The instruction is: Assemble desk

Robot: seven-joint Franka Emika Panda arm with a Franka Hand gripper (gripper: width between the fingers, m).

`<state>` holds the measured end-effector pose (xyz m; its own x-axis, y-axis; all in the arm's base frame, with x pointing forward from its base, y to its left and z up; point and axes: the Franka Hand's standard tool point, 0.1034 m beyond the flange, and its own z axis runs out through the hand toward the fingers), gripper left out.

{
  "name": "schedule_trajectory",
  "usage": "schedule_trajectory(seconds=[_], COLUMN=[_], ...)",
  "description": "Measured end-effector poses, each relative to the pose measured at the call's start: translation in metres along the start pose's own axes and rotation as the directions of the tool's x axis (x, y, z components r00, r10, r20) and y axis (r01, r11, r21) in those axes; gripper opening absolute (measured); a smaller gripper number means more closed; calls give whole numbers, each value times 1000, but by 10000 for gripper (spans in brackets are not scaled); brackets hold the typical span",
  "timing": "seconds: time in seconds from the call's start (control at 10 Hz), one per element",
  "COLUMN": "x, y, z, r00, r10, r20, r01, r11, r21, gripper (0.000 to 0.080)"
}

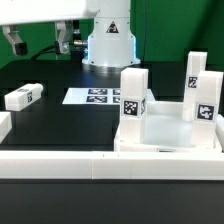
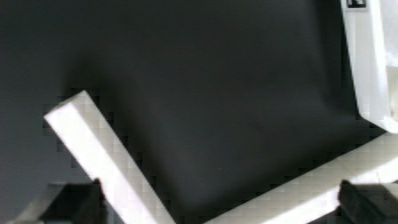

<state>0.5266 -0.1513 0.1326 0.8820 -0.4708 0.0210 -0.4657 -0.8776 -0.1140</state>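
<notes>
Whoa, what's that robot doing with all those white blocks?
The robot arm is building a small white desk. A front leg, a back leg and a side leg stand upright on the desk top. A loose leg lies on the black table at the exterior view's left. The end effector hangs above the table, open, holding nothing.

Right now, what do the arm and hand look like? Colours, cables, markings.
Arm: glossy white, rounded housing, with a bluish lit patch on the upright section. Hand: white body with two silvery fingers. In the wrist view the fingertips show black. A black cable runs behind the hand, and a warning triangle can be made out on the arm.
</notes>
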Motion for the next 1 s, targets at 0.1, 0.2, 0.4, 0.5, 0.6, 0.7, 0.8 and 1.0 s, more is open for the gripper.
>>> schedule_trajectory(seconds=[0.1, 0.2, 0.4, 0.5, 0.6, 0.7, 0.8, 1.0], x=[-17, -35, -64, -66, -66, -69, -68, -79], y=[12, 28, 63, 69, 67, 66, 66, 63], z=[12, 26, 64, 72, 72, 73, 74, 76], r00=[1000, 1000, 999, 999, 999, 997, 997, 979], r10=[-8, 9, 37, 37, 36, 40, 40, 52], r20=[8, 13, 27, 37, 39, 71, 72, 195], r01=[8, -9, -35, -33, -32, -33, -33, -39], r11=[1000, 999, 995, 994, 994, 995, 995, 997], r21=[-12, -32, -92, -107, -105, -96, -97, -66], gripper=[649, 649, 649, 649, 649, 649, 649, 649])
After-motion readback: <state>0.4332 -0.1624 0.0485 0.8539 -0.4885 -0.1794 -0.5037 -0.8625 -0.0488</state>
